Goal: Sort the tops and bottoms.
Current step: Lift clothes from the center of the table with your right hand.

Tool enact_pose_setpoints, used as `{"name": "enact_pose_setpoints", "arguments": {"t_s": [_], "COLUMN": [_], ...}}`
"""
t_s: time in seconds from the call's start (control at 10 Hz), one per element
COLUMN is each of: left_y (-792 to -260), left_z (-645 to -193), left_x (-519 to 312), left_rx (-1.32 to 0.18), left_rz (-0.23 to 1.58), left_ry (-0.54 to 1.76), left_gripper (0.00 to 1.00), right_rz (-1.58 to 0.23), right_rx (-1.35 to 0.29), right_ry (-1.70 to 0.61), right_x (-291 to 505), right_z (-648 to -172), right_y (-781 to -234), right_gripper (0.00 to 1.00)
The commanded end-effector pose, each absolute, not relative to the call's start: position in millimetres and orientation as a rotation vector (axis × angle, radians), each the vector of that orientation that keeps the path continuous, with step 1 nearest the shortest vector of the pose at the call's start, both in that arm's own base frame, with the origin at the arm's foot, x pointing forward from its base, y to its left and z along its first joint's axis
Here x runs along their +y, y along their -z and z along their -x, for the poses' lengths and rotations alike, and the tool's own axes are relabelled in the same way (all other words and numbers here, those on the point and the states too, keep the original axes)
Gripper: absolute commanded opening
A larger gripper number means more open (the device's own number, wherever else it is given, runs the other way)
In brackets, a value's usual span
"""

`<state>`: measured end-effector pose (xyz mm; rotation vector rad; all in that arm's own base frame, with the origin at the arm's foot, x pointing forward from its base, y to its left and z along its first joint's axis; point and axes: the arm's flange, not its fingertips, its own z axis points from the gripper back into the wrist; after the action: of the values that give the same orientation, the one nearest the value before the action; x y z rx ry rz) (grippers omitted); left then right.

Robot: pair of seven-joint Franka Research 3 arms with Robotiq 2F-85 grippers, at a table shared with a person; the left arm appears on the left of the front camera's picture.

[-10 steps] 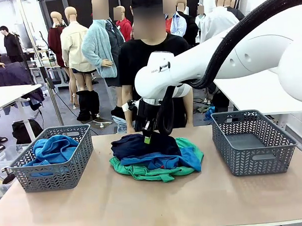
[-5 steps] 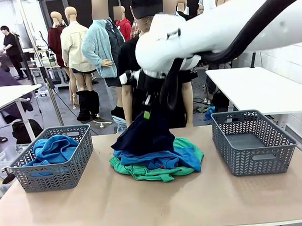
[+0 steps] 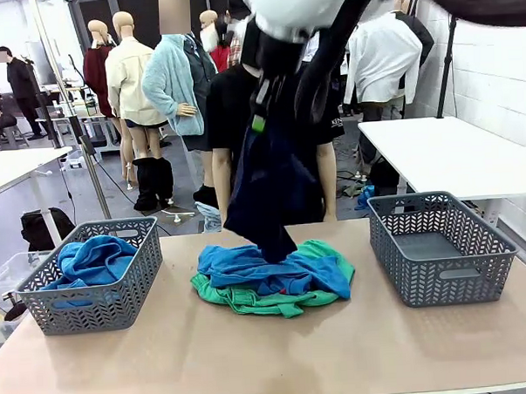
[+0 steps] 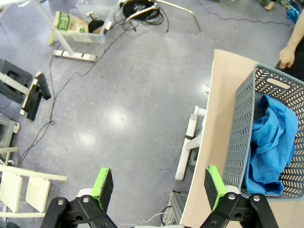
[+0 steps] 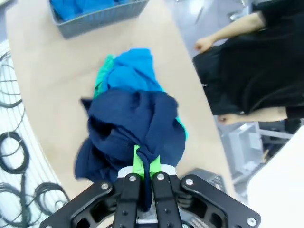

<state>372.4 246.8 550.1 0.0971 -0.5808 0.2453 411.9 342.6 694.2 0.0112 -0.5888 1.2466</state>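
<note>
- The right gripper (image 3: 258, 119) is high above the middle of the desk (image 3: 253, 363), its jaws pressed together on a bunch of the navy trousers (image 3: 267, 188).
- The trousers hang straight down from the jaws. Their lowest fold reaches the top of the pile; whether it touches cannot be told.
- The pile lies at mid-desk: a blue shirt (image 3: 279, 273) on top of the green shorts (image 3: 250, 302), whose edge shows along the near and left sides.
- Bare desk lies on either side of the pile, between it and the left basket (image 3: 102, 309) and the right basket (image 3: 424, 277), and a wide strip runs along the near edge.
- A second blue shirt (image 3: 95, 257) is heaped in the left basket.
- The left gripper (image 4: 158, 185) hangs beyond the desk's left edge over the floor (image 4: 118, 109), jaws spread wide, holding nothing.
- A person (image 3: 233, 102) stands close against the far edge, behind the hanging trousers.
</note>
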Motion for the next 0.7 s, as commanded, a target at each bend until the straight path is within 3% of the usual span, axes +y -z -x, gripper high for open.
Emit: {"name": "enact_pose_setpoints", "arguments": {"t_s": [0.0,0.4,0.6], "left_y": [-550.5,-550.5,-550.5], "left_z": [-372.0,-372.0,-372.0], "left_x": [247.0,247.0,247.0], "left_rx": [-0.582,-0.582,-0.582], "left_rz": [-0.098,-0.098,-0.098], "left_ry": [-0.248,-0.248,-0.248], "left_gripper": [1.00,1.00,1.00], "right_rz": [0.017,0.017,0.017], "right_rx": [-0.658,-0.733,-0.743], "right_ry": [-1.203,-1.047,-1.046], "right_x": [329.2,312.2,314.6], "right_z": [-387.6,-355.5,-348.9], "right_y": [-706.2,-775.0,-781.5], "right_gripper": [0.00,0.00,0.00]}}
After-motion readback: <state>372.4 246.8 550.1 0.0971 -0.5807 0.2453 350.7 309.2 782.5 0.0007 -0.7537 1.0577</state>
